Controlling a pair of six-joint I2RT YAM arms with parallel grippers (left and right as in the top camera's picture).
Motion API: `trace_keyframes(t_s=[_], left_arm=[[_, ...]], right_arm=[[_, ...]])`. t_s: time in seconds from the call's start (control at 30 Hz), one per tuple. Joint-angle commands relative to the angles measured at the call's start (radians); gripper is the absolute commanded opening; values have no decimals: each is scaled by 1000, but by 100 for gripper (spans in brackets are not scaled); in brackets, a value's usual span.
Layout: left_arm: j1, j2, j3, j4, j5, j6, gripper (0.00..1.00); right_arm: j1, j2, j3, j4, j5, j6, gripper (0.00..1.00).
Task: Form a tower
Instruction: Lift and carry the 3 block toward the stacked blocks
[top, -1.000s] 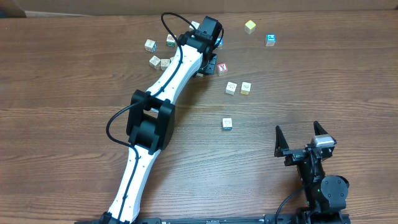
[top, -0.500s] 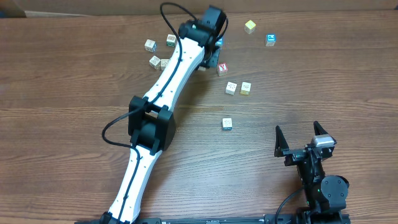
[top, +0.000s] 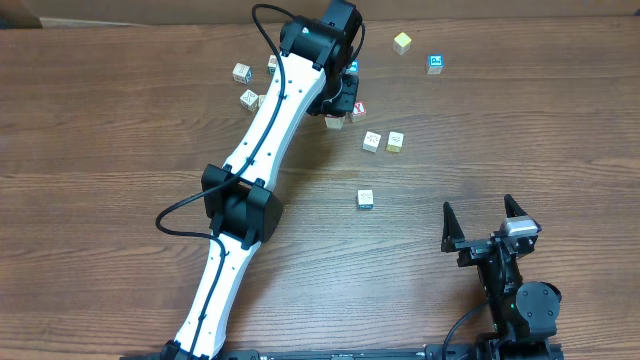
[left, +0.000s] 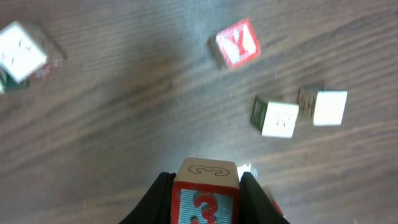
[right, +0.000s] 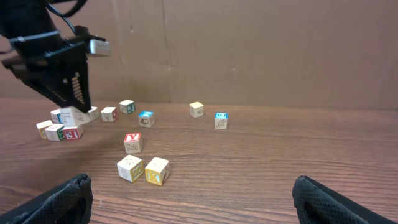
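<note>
Red "3" cube (left: 205, 202) in left claw (left: 206, 186)

A brown wood-grain table (top: 100, 150) fills the overhead frame, its grain running left to right, with a paler tan strip (top: 500, 8) along the top edge. In the right wrist view a plain tan panel (right: 280, 50) stands behind the table's far edge and fills the upper half, with a vertical seam (right: 164, 37) left of centre. The light is soft and even, and shadows on the wood are faint.
</note>
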Motion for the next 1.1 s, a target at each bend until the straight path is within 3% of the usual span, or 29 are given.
trace_keyframes(t_s=[0.0, 0.13, 0.27, 0.7, 0.83, 1.07], left_arm=[[-5, -10, 105, -60, 2, -64, 14], [-5, -16, 207, -131, -11, -85, 7], [-26, -58, 206, -131, 53, -92, 7], [-127, -274, 187, -132, 0, -89, 13], [-142, -364, 64, -131, -14, -104, 13], [-174, -493, -310, -131, -9, -145, 10]], right_arm=[[1, -6, -10, 6, -5, 6, 100], [1, -6, -10, 6, -5, 6, 100], [1, -6, -10, 6, -5, 6, 100], [1, -6, -10, 6, -5, 6, 100], [1, -6, -10, 6, -5, 6, 100], [1, -6, -10, 6, -5, 6, 100]])
